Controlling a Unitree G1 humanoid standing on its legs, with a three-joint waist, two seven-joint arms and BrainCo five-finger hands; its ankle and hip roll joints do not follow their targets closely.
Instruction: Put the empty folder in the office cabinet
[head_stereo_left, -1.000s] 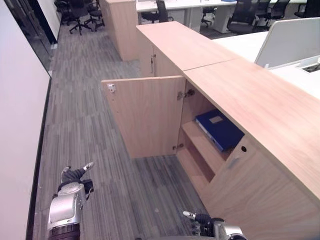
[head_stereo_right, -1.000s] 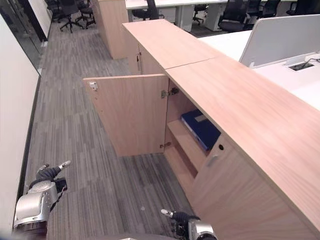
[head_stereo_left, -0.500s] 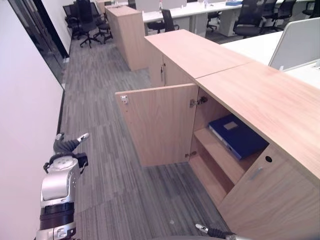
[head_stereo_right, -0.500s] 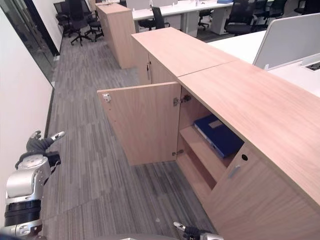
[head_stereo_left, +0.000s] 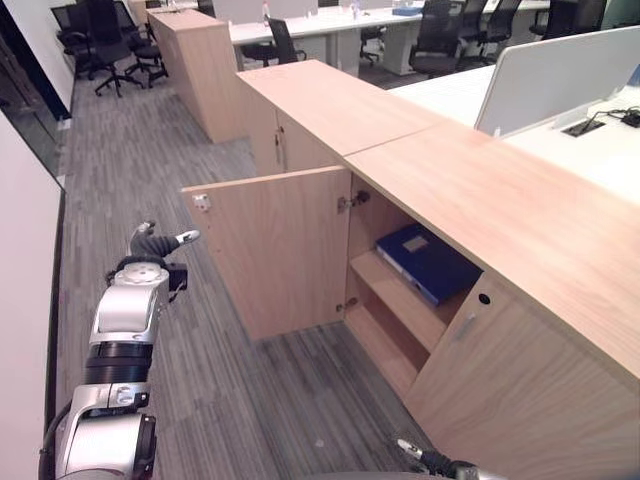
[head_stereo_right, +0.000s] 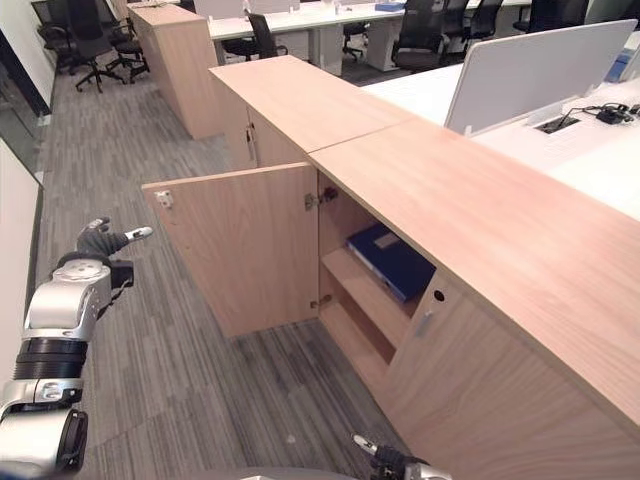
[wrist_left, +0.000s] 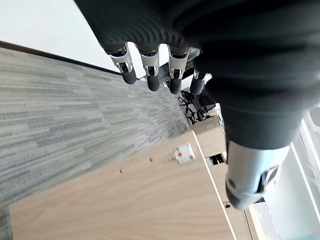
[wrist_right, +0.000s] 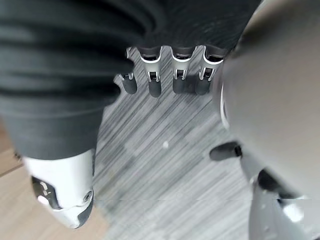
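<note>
Grey carpet runs past the cabinet (head_stereo_left: 520, 260), where the folder (head_stereo_left: 428, 262) lies flat on a shelf, and my empty left hand (head_stereo_left: 152, 243), fingers loose, seems near the door (head_stereo_left: 275, 250) edge.

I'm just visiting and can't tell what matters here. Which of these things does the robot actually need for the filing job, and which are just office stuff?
Part of the job:
blue folder, on the cabinet's upper shelf
office cabinet
open cabinet door
left robot hand, raised beside the door, holding nothing

Just around:
office chairs
white desk divider
</note>
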